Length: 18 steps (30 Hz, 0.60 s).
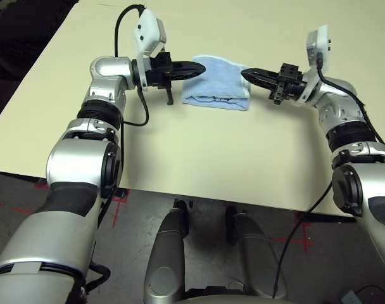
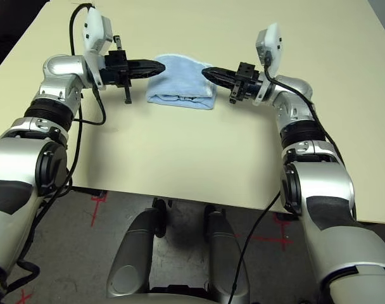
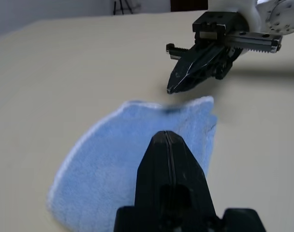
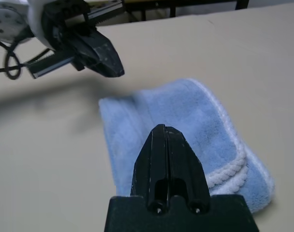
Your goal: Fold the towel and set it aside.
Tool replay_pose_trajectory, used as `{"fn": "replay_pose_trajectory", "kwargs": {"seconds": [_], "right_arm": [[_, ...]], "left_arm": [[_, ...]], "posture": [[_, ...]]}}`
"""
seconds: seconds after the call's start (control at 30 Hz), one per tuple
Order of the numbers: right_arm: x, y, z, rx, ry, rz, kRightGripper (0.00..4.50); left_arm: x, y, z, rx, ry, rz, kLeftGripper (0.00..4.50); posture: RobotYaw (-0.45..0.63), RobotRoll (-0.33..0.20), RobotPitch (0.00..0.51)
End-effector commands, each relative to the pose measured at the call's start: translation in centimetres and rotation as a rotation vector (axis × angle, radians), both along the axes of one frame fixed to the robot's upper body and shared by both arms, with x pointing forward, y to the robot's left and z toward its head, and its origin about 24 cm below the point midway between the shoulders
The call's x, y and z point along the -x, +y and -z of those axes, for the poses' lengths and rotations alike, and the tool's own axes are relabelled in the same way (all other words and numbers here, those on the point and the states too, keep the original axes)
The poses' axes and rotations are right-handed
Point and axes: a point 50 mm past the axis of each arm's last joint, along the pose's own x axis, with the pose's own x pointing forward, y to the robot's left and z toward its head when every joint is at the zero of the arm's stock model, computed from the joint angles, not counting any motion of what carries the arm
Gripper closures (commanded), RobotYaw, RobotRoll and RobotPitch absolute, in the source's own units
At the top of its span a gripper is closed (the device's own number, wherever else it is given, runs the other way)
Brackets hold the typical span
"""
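One light-blue towel (image 1: pixel 216 84) lies folded into a compact bundle on the cream surface (image 1: pixel 199 152), toward its far side and roughly midway between the two arms. Its white stitched hem shows along the far and right edges, where several layers stack on one another.

The towel sits directly between the two sets of jaws. The left gripper (image 1: pixel 199 68) points inward from the robot's left, its tip over the towel's left edge near the far corner. In the left wrist view the two black fingers are pressed flat together with only a thin seam between them, holding nothing, and the towel spreads out beneath and beyond the tip. Whether the tip actually touches the cloth cannot be told.

The right gripper (image 1: pixel 248 75) points inward from the robot's right, its tip at the towel's right far corner. In the right wrist view its jaws are likewise closed completely, fingers against each other, gripping nothing, with the towel under and ahead of them and the layered hem off to one side. Contact with the cloth cannot be told here either.

The two tips face each other across the towel's far edge, apart from one another.

Count: one towel, two grippers, both closed and empty.
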Motion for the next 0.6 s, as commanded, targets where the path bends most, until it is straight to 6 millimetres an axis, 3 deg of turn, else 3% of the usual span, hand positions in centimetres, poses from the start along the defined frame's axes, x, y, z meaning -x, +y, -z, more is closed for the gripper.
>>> {"fn": "replay_pose_trajectory", "kwargs": {"seconds": [0.03,0.2,0.4,0.6], "right_arm": [[-0.3,0.5,1.0,0.047,0.026,0.033,4.5],[-0.7,1.7,2.6,0.095,0.085,0.075,4.5],[-0.6,0.8,4.9,0.167,0.159,0.137,4.5],[-0.7,0.0,4.7,0.184,0.159,0.172,4.5]], "left_arm": [[-0.3,-0.8,0.6,-0.022,0.031,-0.034,4.48],[-0.8,-1.7,2.3,-0.064,0.075,-0.104,4.48],[-0.9,-0.3,4.9,-0.237,0.13,-0.181,4.48],[-1.0,1.2,5.3,-0.286,0.143,-0.233,4.48]], "posture": [[0.1,0.0,0.282],[0.09,0.0,0.283],[0.08,0.0,0.289],[0.08,0.0,0.294]]}}
